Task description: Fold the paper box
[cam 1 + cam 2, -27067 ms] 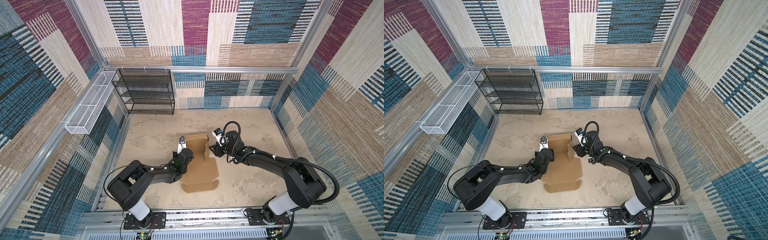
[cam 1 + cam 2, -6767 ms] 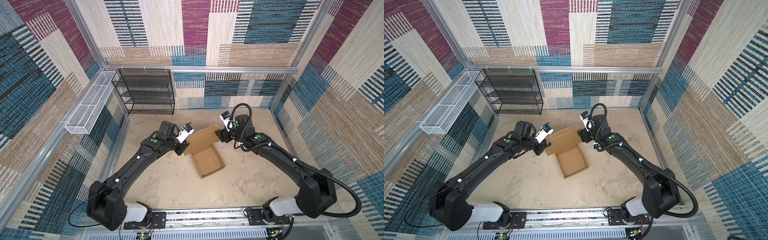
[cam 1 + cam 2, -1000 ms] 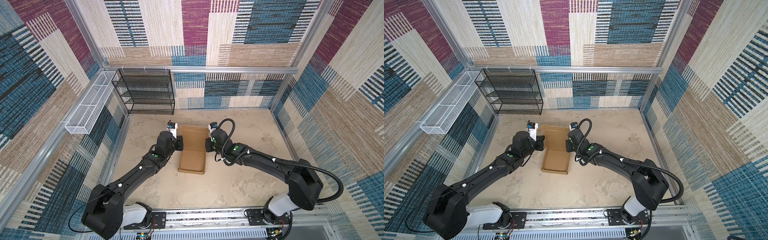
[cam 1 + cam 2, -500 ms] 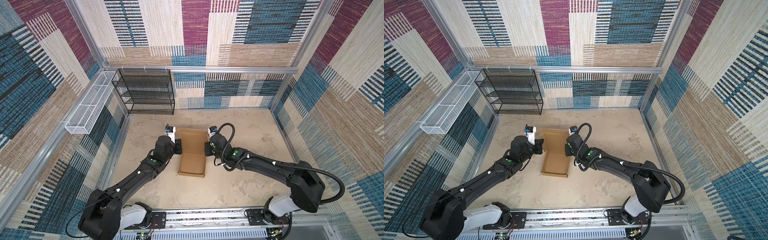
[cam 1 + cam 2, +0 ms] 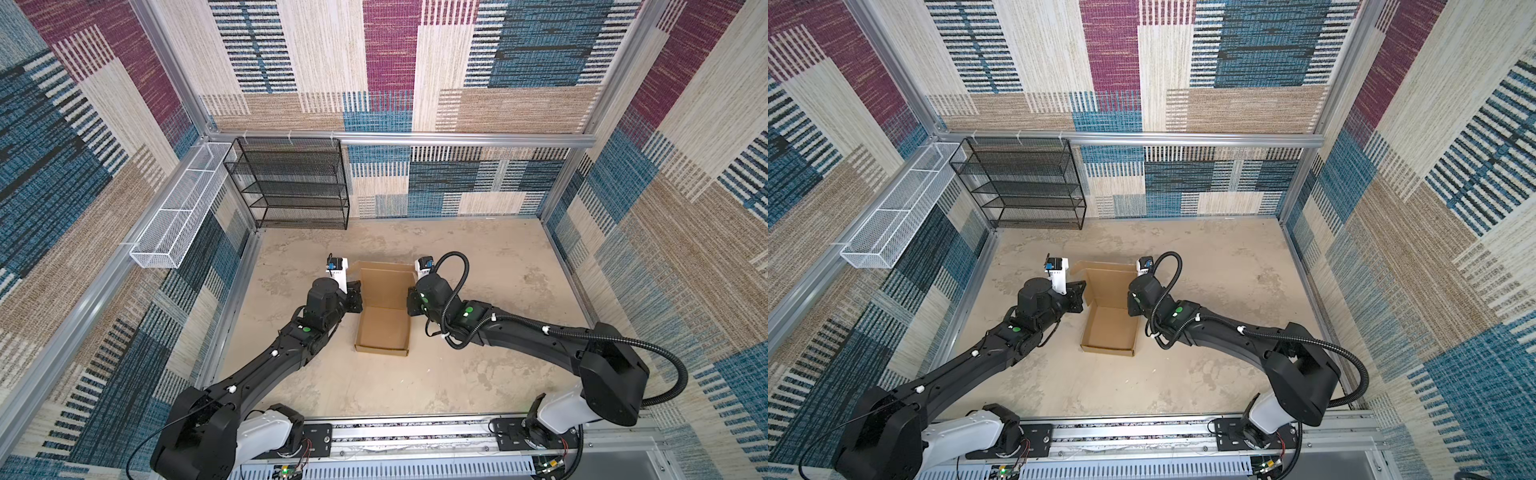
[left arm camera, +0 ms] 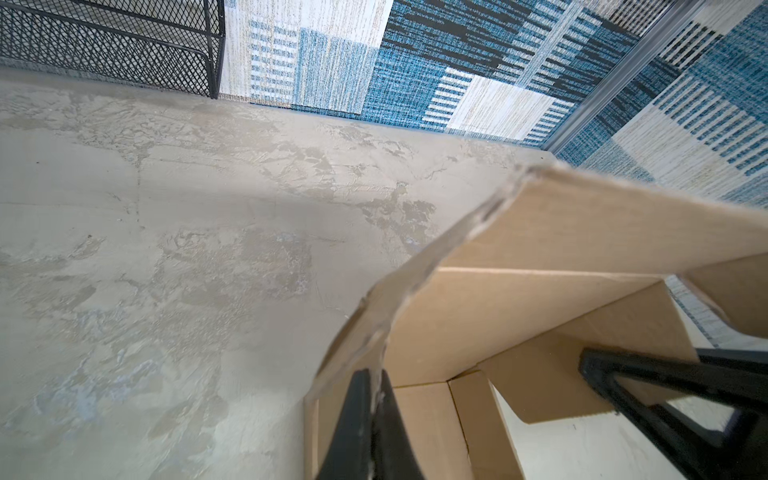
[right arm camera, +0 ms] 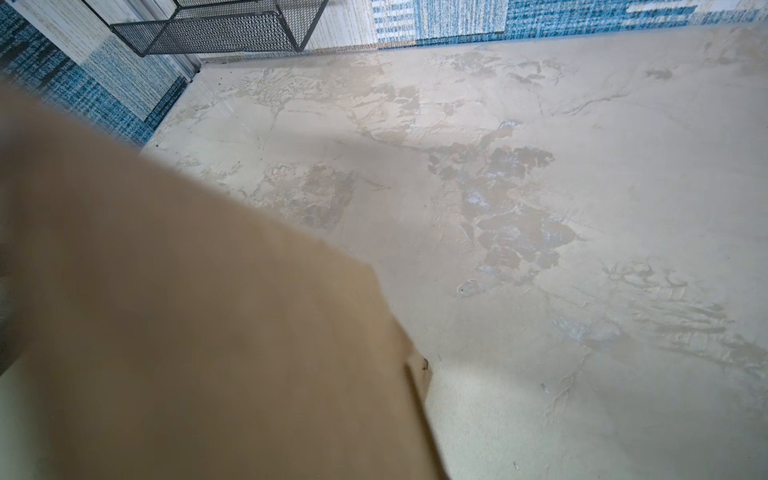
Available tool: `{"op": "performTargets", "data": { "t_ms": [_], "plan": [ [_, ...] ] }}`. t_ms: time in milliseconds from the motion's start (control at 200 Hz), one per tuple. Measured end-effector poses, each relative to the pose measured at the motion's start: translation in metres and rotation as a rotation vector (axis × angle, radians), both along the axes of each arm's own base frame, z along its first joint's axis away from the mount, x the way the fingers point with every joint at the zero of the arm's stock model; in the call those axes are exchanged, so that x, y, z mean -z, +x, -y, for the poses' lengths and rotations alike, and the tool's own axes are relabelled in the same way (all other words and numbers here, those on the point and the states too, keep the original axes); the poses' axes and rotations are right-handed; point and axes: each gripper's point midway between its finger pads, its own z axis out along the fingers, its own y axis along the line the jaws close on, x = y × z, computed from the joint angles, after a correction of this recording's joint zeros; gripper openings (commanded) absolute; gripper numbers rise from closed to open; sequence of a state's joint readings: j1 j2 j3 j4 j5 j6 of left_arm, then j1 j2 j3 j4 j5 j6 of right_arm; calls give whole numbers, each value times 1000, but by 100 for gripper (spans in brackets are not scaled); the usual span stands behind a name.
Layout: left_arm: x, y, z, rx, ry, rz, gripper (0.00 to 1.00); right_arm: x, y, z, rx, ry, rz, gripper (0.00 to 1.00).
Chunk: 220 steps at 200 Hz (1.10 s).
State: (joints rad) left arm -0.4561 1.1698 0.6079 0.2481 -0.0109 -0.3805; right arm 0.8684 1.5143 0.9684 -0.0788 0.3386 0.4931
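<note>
The paper box [image 5: 382,328] [image 5: 1111,328] is a brown cardboard tray on the floor between my arms, and its lid [image 5: 384,272] stands up at the far end. At the lid's left side my left gripper [image 5: 358,300] [image 5: 1083,297] [image 6: 376,390] is shut on the cardboard edge [image 6: 519,299]. My right gripper [image 5: 409,301] [image 5: 1130,305] sits at the lid's right side. The left wrist view shows its fingertips [image 6: 586,363] pinched together at an inner flap. In the right wrist view blurred cardboard [image 7: 187,311] hides the jaws.
A black mesh shelf rack [image 5: 291,183] stands against the back wall at the left. A white wire basket [image 5: 178,208] hangs on the left wall. The walls fence in the beige floor [image 5: 498,257], and a metal rail [image 5: 415,432] runs along the near edge.
Both grippers and the box have slid a little toward the near edge. The right jaws have closed most of the way.
</note>
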Motion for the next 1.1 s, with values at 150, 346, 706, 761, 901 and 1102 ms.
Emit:
{"op": "performTargets", "data": {
  "t_ms": [150, 346, 706, 761, 901, 1102],
  "plan": [
    [1, -2, 0, -4, -17, 0, 0, 2, -2, -1, 10, 4, 8, 14],
    [3, -6, -1, -5, -32, 5, 0, 4, -8, -2, 24, 8, 19, 13],
    [4, -17, -3, -7, -66, 2, 0, 5, -18, 0, 29, 8, 26, 13],
    [5, -19, -2, -5, -71, 4, 0, 6, -19, 1, 30, 9, 24, 13],
    [7, -23, -2, -6, -85, 3, 0, 9, -21, 2, 32, 7, 24, 13],
    [7, -28, -1, -12, -107, -1, 0, 10, -23, 1, 32, 6, 26, 13]
  ]
}}
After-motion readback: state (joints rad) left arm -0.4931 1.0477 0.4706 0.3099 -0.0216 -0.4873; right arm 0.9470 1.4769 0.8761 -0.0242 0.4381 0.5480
